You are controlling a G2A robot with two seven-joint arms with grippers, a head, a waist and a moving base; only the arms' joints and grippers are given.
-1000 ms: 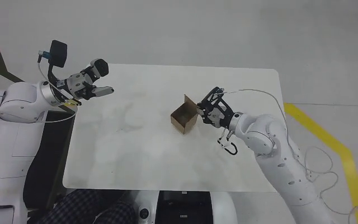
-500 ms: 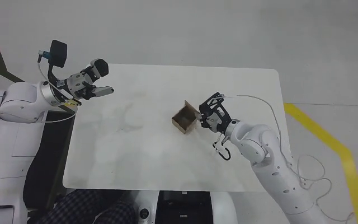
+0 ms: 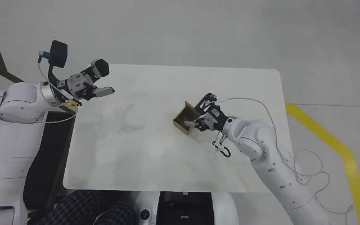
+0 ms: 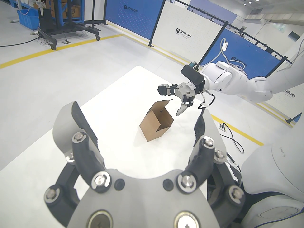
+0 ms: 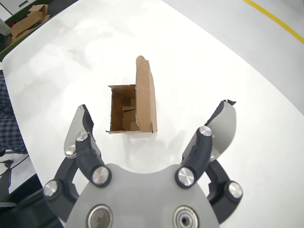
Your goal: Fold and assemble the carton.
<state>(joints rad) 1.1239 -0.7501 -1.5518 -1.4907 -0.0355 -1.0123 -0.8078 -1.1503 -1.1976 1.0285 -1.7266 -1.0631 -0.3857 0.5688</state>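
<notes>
1. Two grippers were spread wide and neither held anything.
2. The right gripper (image 5: pixel 155 115) hung just beside the carton (image 5: pixel 123 110), jaws wide apart. Its own wrist view showed the box lying ahead of its fingers (image 5: pixel 84 119), with none of them touching it.
3. From the left wrist view, the right gripper (image 4: pixel 180 96) stood above and to one side of the carton (image 4: pixel 155 125), with one finger pointing down near the raised flap.
4. The left gripper (image 3: pixel 104 79) was also released. It sat at the table's far left corner, well apart from the carton (image 3: pixel 184 119).
5. The carton stood near the middle of the table (image 3: pixel 140 157), slightly toward the right arm's side.
6. It was a small box of plain brown cardboard. Its mouth was open and one long flap (image 5: pixel 144 96) stood upright along one side. Rough-edged inner flaps lay folded at its bottom.
7. Each finger was a curved grey metal shell lined with a black, coarse-textured pad (image 4: pixel 83 124).
8. The table was white and smooth with rounded corners.
</notes>
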